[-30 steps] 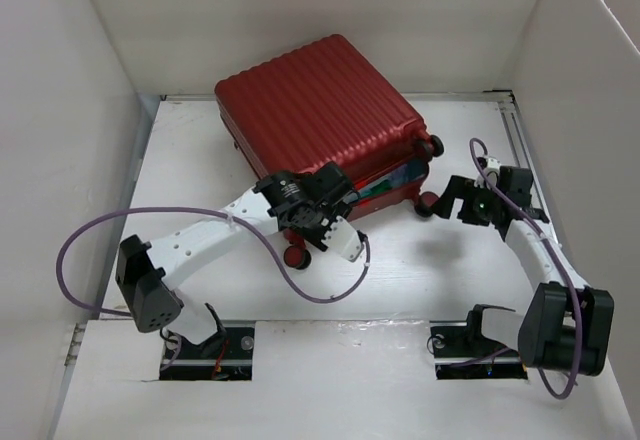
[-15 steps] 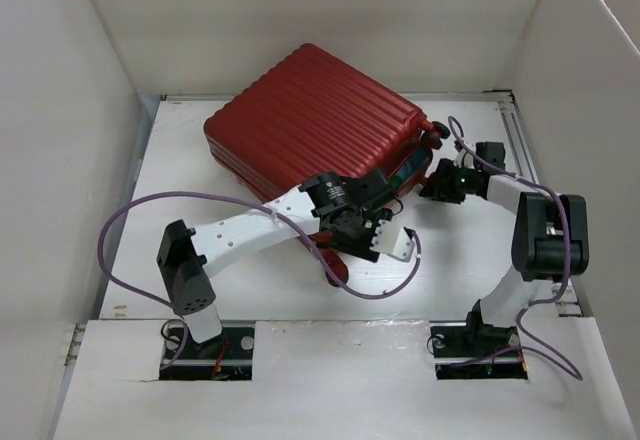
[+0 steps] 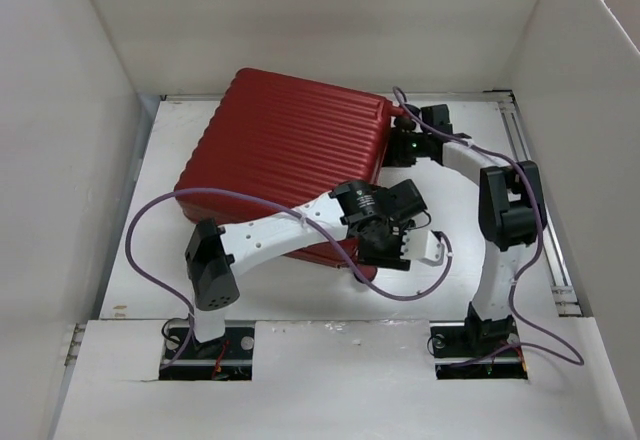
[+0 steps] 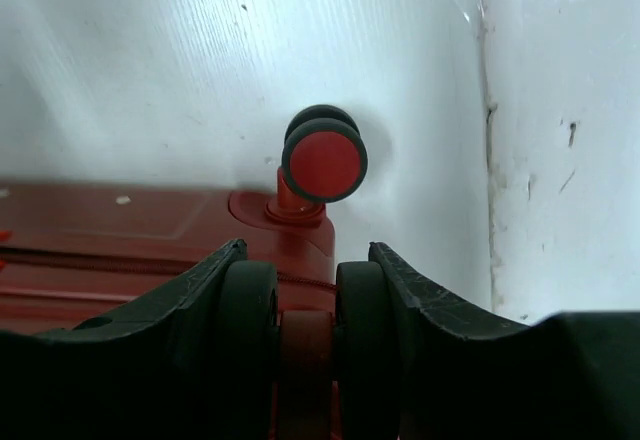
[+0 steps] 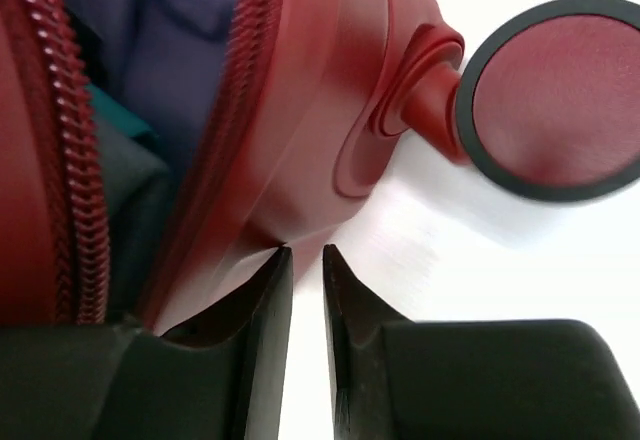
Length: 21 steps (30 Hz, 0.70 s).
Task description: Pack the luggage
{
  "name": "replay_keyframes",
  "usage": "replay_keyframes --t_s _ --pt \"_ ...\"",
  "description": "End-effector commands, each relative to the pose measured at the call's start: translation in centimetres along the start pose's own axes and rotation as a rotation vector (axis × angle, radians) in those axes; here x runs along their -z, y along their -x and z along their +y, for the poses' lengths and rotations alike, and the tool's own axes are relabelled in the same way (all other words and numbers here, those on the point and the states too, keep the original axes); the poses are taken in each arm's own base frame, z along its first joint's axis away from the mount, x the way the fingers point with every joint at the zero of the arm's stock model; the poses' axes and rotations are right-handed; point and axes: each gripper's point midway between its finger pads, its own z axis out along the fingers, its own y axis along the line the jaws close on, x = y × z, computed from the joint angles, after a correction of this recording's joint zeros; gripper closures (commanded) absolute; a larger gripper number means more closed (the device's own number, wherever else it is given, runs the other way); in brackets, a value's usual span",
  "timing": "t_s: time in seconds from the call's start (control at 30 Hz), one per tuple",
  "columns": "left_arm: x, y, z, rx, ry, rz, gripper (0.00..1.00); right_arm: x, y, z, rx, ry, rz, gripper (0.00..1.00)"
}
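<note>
The luggage (image 3: 280, 150) is a dark-red ribbed suitcase lying flat, lid down, turned at an angle on the white table. My left gripper (image 3: 378, 255) sits at its near right corner, shut on a black double wheel (image 4: 305, 340) with a red hub; one finger (image 4: 200, 310) presses each side. A second wheel (image 4: 323, 160) stands free beyond it. My right gripper (image 3: 398, 145) is at the far right corner. Its jaws (image 5: 307, 253) are almost closed, a thin gap with nothing in it, tips just off the shell (image 5: 320, 90). Beside it are a wheel (image 5: 555, 95), the zipper (image 5: 75, 180) and blue fabric (image 5: 150, 60) in the seam.
White walls enclose the table on the left (image 3: 60, 160), back and right (image 3: 580, 140). Purple cables (image 3: 160, 210) loop from both arms over the table. A seam in the table top runs near the free wheel.
The luggage has turned and slid left with my left gripper holding its wheel. My right gripper has gone to the far right corner and closed from wide open to a thin gap.
</note>
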Motion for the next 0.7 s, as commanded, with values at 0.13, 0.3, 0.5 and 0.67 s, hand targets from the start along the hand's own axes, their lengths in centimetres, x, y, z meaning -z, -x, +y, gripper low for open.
replay_keyframes --t_s 0.13,0.3,0.5,0.67 --pt "3.0 8.8 2.2 0.066 0.132 -0.306 1.00 2.7 4.6 9.5 0.241 0.250 -0.148 0.63" --pt "4.7 6.4 4.0 0.110 0.256 -0.182 0.51 6.1 1.0 4.9 0.219 0.083 -0.111 0.33" --pt "4.0 3.6 3.3 0.131 0.243 -0.049 0.00 9.9 -4.4 2.5 0.218 -0.063 -0.020 0.00" --pt "4.1 1.9 2.4 0.105 0.197 0.041 0.00 13.4 -6.3 2.2 0.193 -0.134 -0.048 0.00"
